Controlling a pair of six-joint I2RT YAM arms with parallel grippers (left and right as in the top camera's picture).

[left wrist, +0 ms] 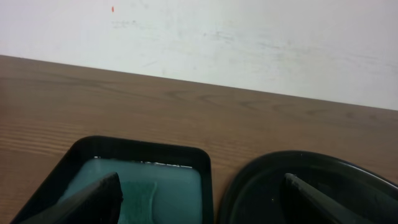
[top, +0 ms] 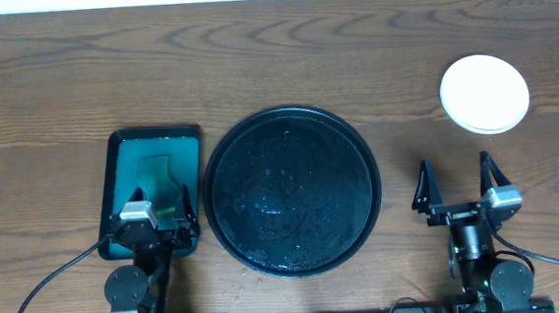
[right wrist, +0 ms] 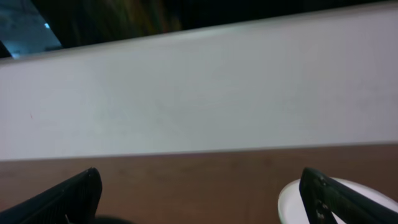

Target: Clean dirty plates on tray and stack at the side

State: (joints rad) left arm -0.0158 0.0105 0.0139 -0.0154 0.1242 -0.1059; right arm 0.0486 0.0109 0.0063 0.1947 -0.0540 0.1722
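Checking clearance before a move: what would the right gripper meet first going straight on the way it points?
Probably the white plate, ahead and offset toward its right finger. How high the open right gripper sits is unclear, so it might pass over the plate instead.

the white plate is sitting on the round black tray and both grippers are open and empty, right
No. The white plate is not on the round black tray; the overhead view shows it on the table, apart from the tray, beyond the right gripper. Both grippers, the left gripper too, are open and empty.
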